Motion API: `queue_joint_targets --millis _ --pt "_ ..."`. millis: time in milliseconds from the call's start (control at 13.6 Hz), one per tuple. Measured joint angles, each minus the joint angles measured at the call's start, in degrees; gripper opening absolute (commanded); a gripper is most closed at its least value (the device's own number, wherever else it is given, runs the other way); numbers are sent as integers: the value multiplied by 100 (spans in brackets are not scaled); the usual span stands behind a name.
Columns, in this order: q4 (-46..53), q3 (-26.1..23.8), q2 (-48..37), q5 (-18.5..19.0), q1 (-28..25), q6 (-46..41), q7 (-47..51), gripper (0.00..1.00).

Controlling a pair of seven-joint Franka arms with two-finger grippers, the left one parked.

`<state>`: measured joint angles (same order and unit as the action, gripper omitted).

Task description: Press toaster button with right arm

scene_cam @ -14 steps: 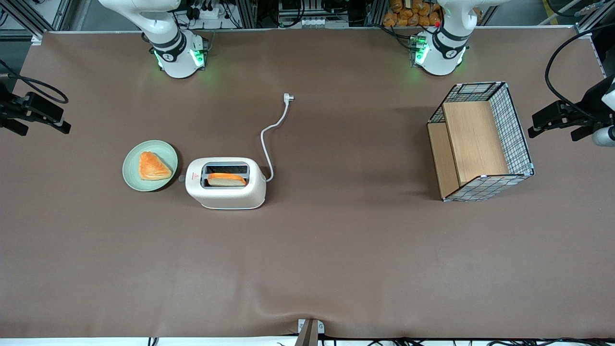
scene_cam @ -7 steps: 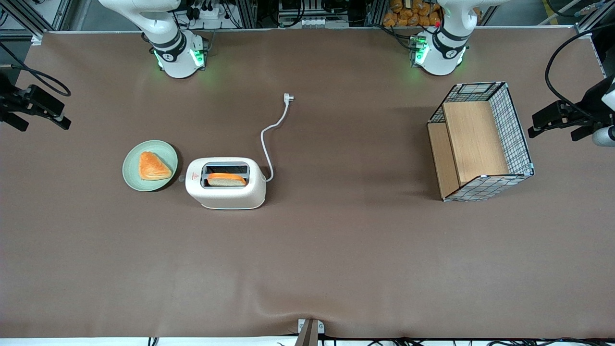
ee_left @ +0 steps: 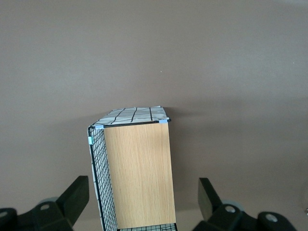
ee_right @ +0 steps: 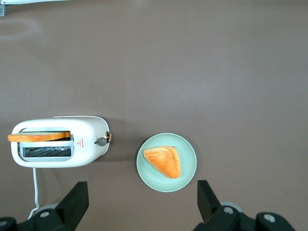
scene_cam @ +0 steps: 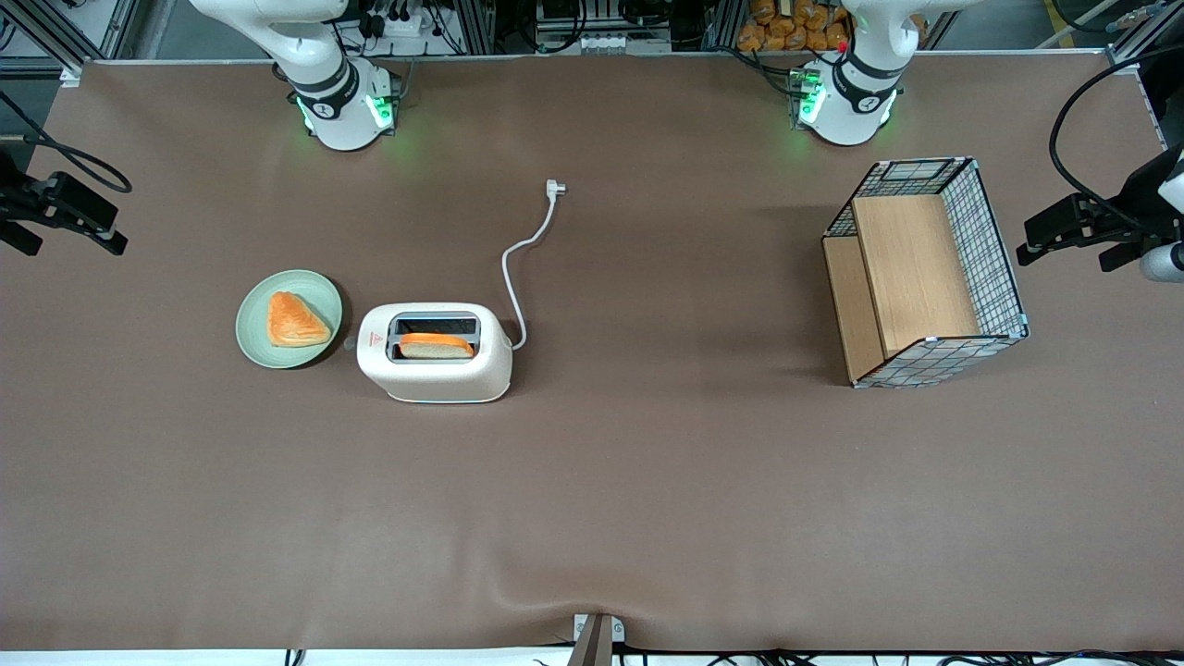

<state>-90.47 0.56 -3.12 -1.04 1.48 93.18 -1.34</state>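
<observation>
Toaster button [ee_right: 101, 141] sits just beside the plate [ee_right: 187, 144], which the wide-open gripper [ee_right: 139, 204], high above, may clip descending.

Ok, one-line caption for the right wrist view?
Open tool high above the toaster, its button unpressed, beside a pastry plate.

The hand [scene_cam: 111, 242] has drifted slightly farther from the toaster [scene_cam: 435, 352].
</observation>
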Motion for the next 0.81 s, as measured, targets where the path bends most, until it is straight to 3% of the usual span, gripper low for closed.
queue_joint_targets --millis 808 --pt "-12 -9 4 11 -1 8 -161 100"
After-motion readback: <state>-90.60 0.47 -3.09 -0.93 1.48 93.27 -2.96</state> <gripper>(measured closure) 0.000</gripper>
